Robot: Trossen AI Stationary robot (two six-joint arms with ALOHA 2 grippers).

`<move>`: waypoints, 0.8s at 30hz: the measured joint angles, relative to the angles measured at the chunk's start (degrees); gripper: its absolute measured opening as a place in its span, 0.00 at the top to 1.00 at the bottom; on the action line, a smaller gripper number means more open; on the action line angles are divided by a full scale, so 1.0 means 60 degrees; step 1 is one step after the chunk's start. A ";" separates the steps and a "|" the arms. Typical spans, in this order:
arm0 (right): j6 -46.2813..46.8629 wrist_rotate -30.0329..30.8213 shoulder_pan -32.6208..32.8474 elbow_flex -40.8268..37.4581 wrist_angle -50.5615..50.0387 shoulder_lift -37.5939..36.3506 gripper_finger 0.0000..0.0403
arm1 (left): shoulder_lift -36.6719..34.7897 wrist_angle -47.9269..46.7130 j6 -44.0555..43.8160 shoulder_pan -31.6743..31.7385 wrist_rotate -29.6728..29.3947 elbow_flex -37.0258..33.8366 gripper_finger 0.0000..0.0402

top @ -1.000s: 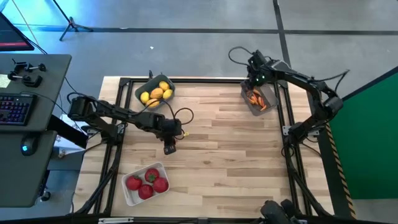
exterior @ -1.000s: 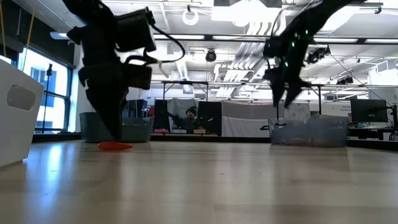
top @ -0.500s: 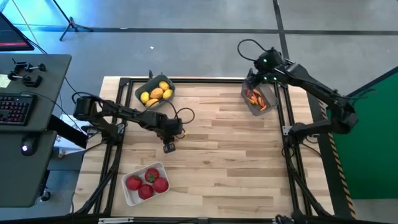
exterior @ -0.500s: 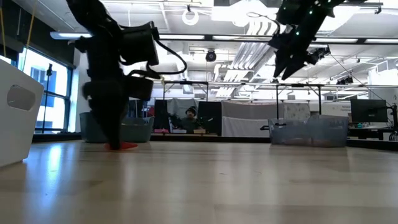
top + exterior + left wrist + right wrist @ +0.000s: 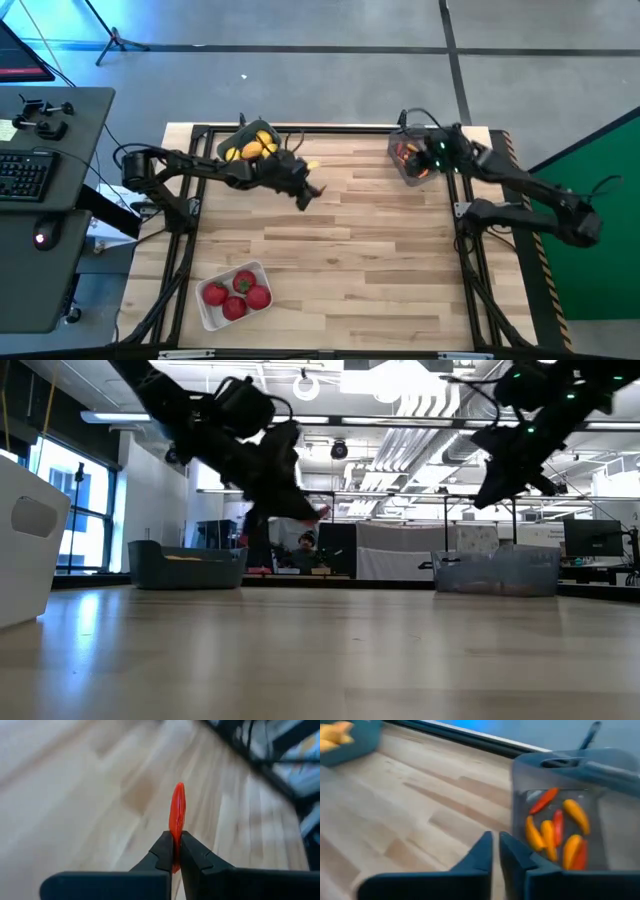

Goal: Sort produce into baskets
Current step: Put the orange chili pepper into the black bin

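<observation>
The middle of the bench [image 5: 370, 250] lies bare — wide passage. Obstacles sit at its edges: blue-grey basket [image 5: 232, 143] far left, dark translucent basket [image 5: 409, 172] far right, white basket [image 5: 205, 312] near left — all well apart.

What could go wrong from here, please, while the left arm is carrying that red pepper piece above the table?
1. The left gripper pinches the thin red pepper only at its lower end; it may slip out and drop onto the table.
2. Peppers lie in the dark translucent bin, where the right gripper is shut and empty right beside it; the arms could crowd each other there.
</observation>
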 joint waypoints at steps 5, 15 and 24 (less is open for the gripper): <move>0.0820 0.0607 0.1237 -0.1228 0.0545 -0.1506 0.97 | 0.0551 0.0419 0.0114 0.0175 -0.0522 0.1199 1.00; 0.1184 0.1100 0.3998 -0.1659 0.0577 -0.3014 1.00 | 0.3298 0.0468 0.0147 0.0398 -0.0689 0.5335 1.00; 0.1318 0.1642 0.5322 -0.1659 0.0487 -0.3079 1.00 | 0.5973 0.0457 0.0285 0.0381 -0.1265 0.8878 1.00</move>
